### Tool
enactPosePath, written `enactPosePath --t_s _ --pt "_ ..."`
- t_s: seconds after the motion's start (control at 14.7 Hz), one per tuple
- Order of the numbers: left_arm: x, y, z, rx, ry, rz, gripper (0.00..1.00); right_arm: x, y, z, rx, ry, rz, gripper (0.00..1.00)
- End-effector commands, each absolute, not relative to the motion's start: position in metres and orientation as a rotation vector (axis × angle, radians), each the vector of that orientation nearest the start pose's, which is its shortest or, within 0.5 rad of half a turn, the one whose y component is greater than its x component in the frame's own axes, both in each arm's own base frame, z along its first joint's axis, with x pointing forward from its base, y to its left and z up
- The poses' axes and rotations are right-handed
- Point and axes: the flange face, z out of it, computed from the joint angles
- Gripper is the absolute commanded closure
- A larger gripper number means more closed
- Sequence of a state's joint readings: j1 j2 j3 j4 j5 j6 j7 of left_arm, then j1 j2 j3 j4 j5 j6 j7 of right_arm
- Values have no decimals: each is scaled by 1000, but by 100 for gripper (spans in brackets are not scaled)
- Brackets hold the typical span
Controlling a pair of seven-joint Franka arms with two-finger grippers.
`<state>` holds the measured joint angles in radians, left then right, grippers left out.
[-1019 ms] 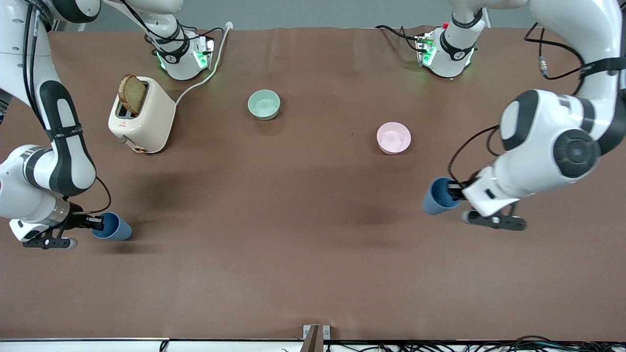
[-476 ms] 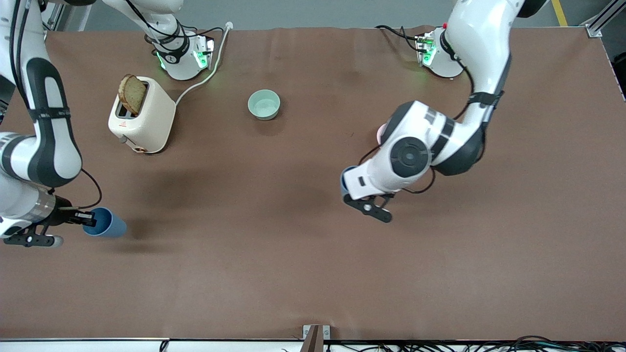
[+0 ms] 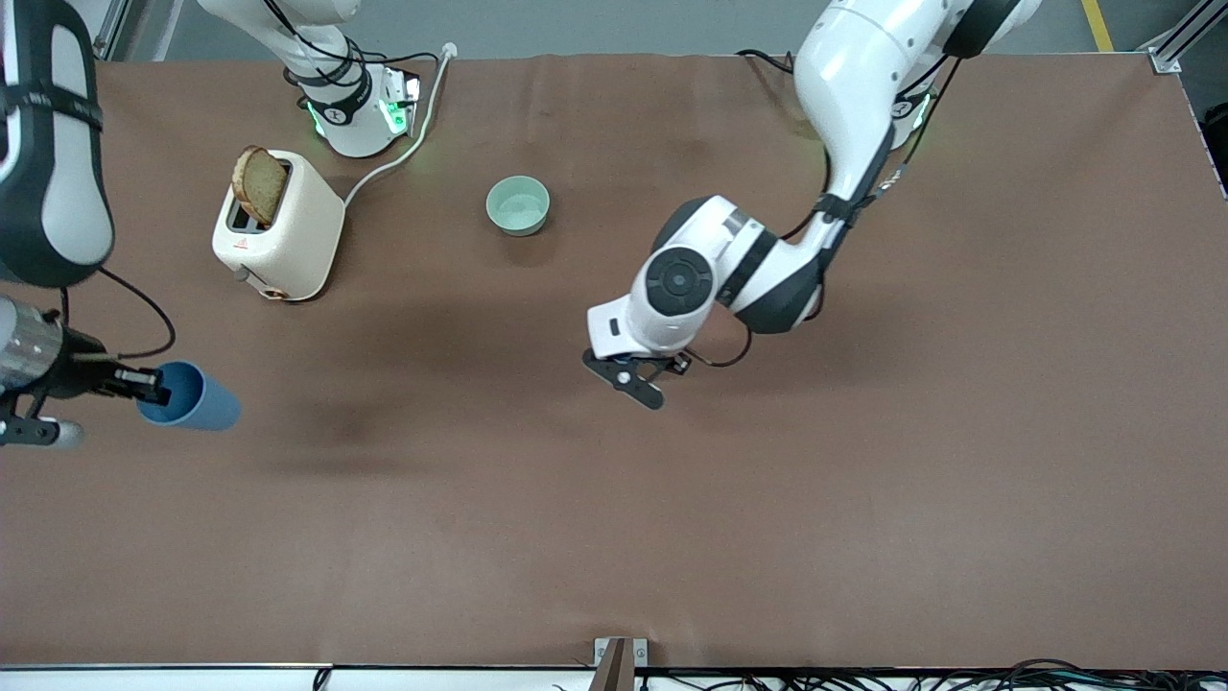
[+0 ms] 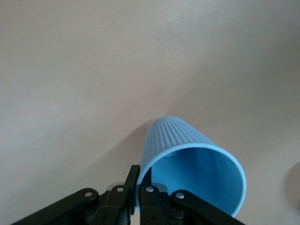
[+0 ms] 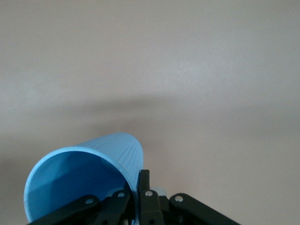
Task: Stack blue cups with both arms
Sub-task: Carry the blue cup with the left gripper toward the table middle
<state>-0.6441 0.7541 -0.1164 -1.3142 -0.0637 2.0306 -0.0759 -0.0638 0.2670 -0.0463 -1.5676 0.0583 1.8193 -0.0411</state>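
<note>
Since a second ago the left gripper (image 4: 138, 197) has swung its blue cup (image 4: 192, 164) from its own side of the table to mid-table — the right gripper (image 3: 144, 386), jaws pinching the other cup's (image 3: 192, 397) rim, lifts near its own end — stacking nears.

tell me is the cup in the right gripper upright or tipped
Upright. The blue cup hangs from the right gripper by its rim, upright over the table.

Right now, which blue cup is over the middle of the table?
The blue cup pinched by its rim in the left gripper; the other blue cup, in the right gripper, hangs over the right arm's end of the table.
</note>
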Motion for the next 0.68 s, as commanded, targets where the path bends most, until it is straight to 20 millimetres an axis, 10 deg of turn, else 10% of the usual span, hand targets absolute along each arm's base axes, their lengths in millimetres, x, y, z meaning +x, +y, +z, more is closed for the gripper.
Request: enactPosePath --t_s 0.0,0.41,0.48,0.54,0.61 --pt "540 -518 281 -3075 1055 52 99 605 -56 535 -3086 142 44 100" --pt "527 -528 246 -2974 1127 57 84 560 -51 594 -3077 128 72 100" --pt "527 -528 246 -2970 1127 55 62 557 -51 599 -3076 128 67 100" --pt "527 -528 252 -2967 1131 41 12 554 -50 604 -3077 125 58 100" --pt "527 -528 261 -2960 1135 39 0 554 -50 607 -3077 125 49 100"
